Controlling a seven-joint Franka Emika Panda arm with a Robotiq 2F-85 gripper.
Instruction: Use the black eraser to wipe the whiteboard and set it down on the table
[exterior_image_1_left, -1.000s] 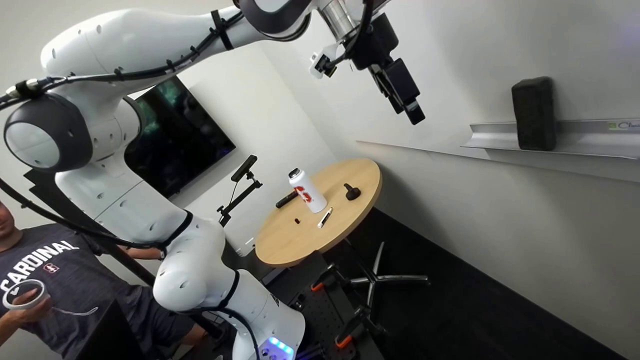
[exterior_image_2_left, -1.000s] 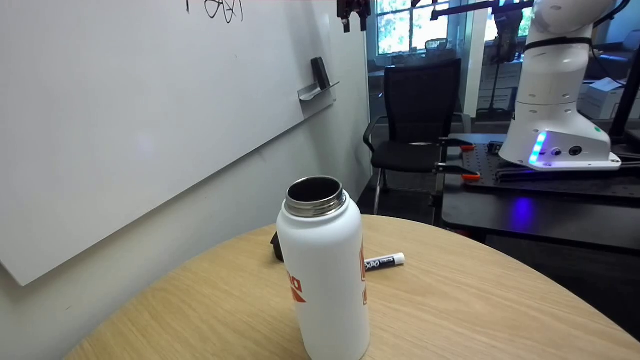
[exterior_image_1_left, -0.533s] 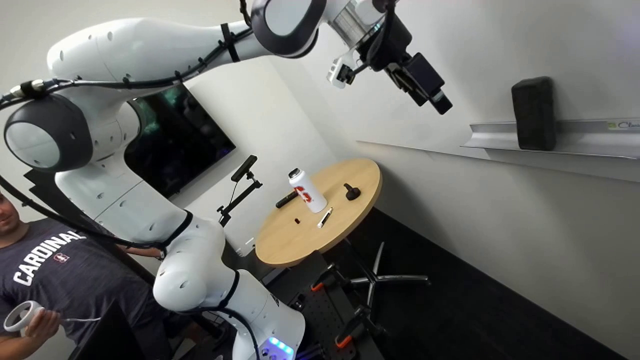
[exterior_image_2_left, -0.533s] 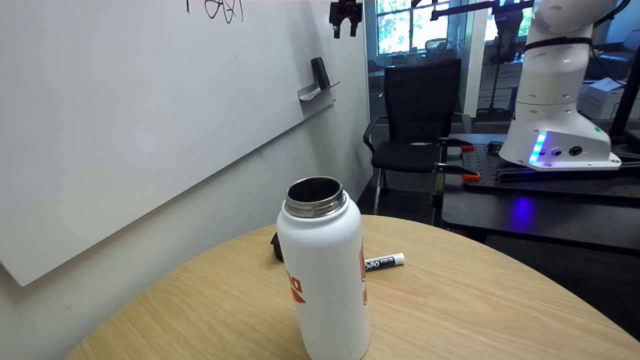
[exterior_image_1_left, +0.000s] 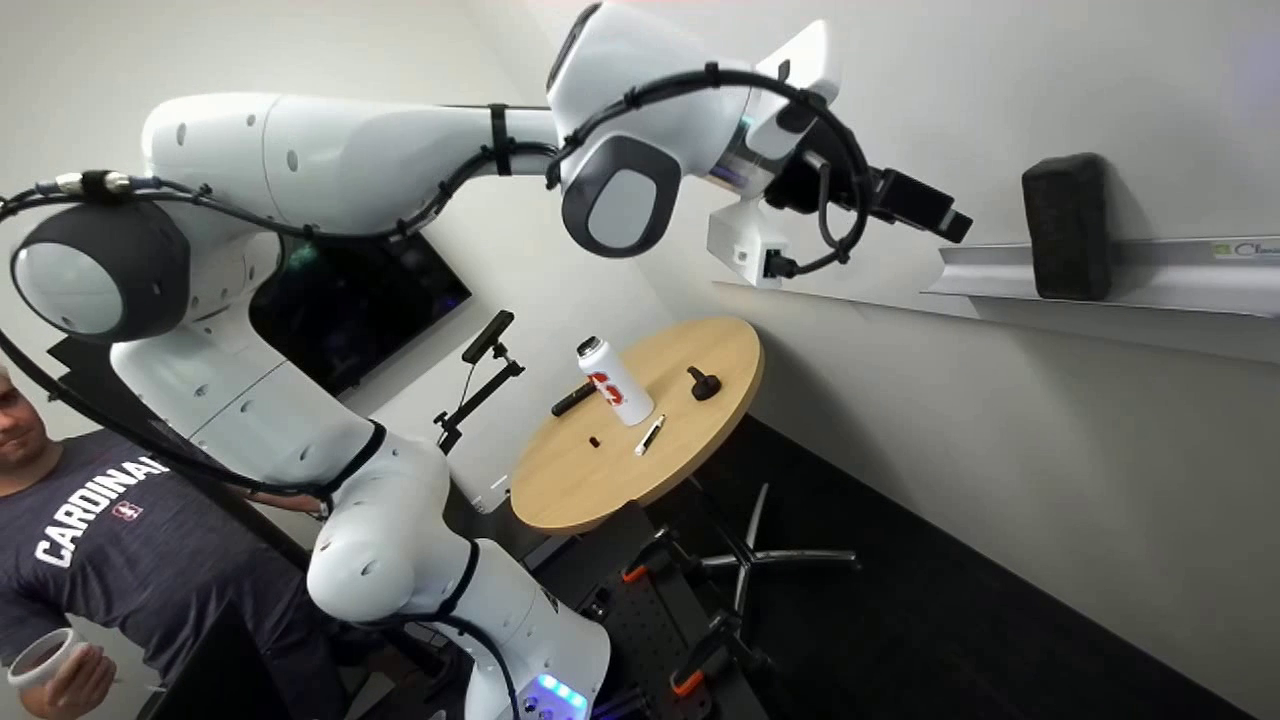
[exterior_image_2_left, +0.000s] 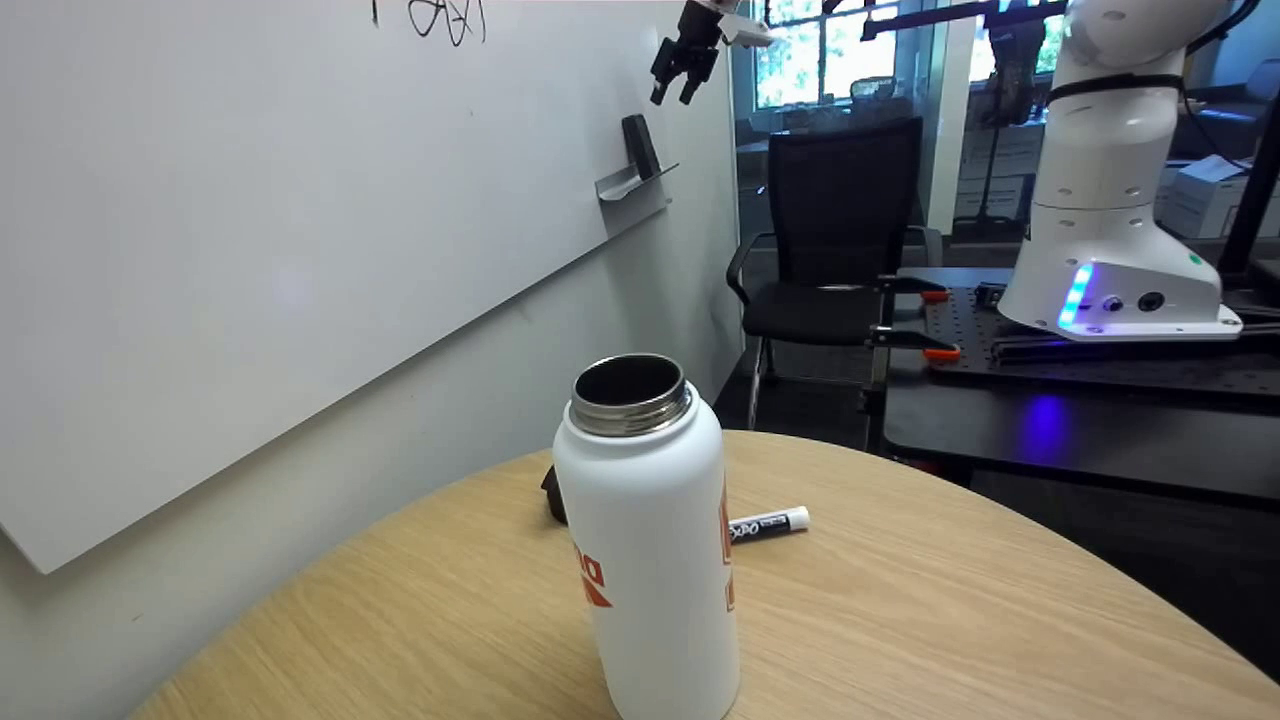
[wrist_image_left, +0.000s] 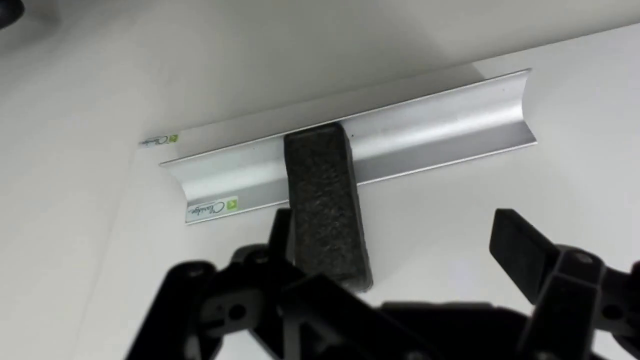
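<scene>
Black eraser (wrist_image_left: 325, 210) in ledge (wrist_image_left: 445, 127) (on end), open-mouthed bottle (exterior_image_2_left: 645, 560) on table (exterior_image_2_left: 950, 600)

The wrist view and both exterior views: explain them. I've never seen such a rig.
The machine is a jointed white Franka robot arm, ending in a two-fingered gripper. Two pictures are taken from different places outside it; the wrist picture comes from the arm's end, so the gripper shows along its bottom. In both exterior views, a black eraser stands on end on the grey ledge of the whiteboard. The round wooden table bears an open white water bottle, an Expo marker and what looks like a black lid. The gripper is open, holding nothing, and does not touch the eraser.
</scene>
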